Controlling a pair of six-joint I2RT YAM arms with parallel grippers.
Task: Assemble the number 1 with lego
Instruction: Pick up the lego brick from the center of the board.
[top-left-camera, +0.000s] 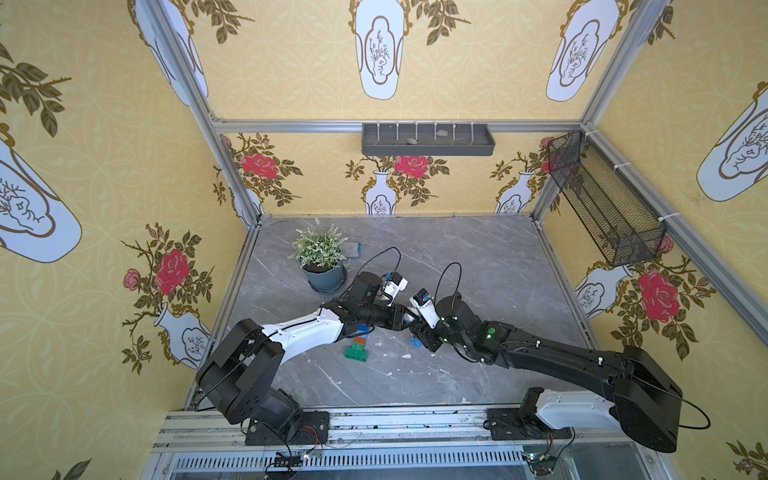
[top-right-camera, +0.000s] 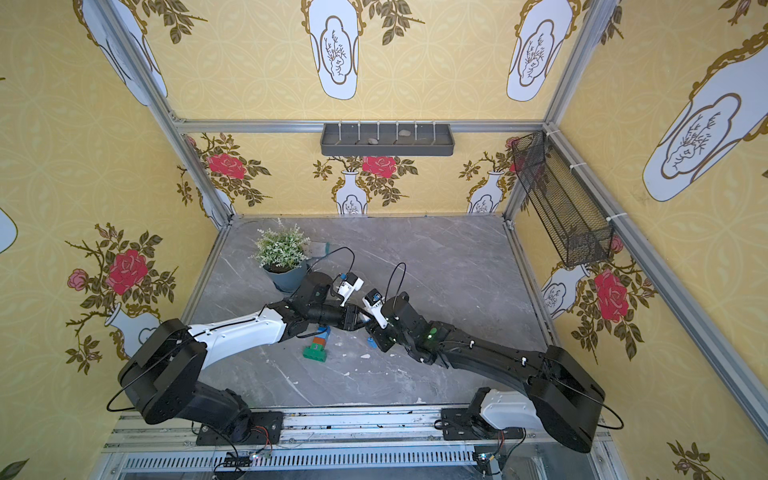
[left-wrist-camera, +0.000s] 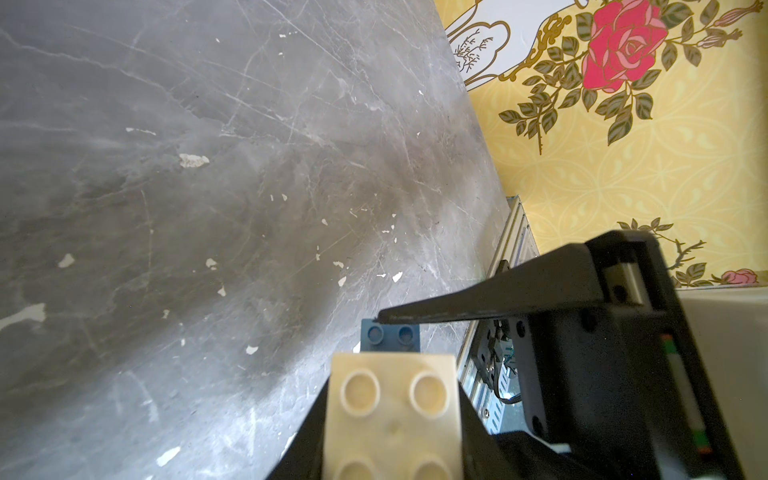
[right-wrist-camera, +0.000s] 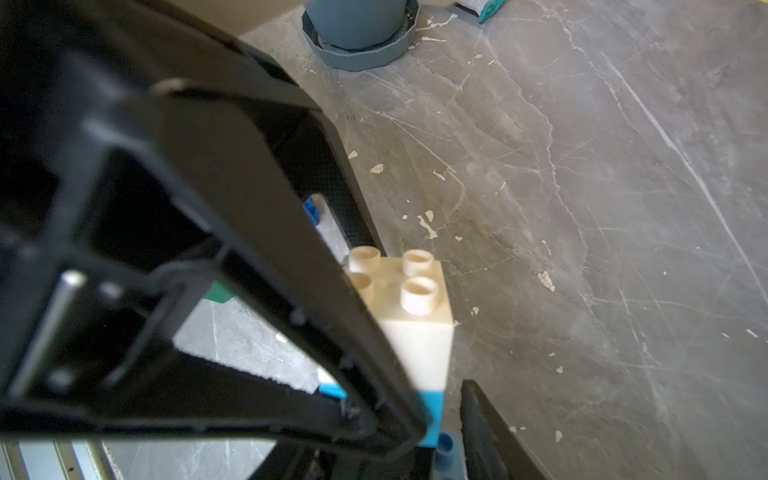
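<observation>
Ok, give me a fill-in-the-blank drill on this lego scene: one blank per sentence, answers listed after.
1. The studded brick closest in the left wrist view is ___.
2. In the right wrist view, the lower brick directly under it is light ___.
3. In a top view, the long brick lying on the table is ___.
4. The grey-blue pot holds a leafy ___.

Missing words: white; blue; green; plant.

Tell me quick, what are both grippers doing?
Left gripper: closed on the white brick.
Right gripper: cannot tell; one finger by the blue brick.
</observation>
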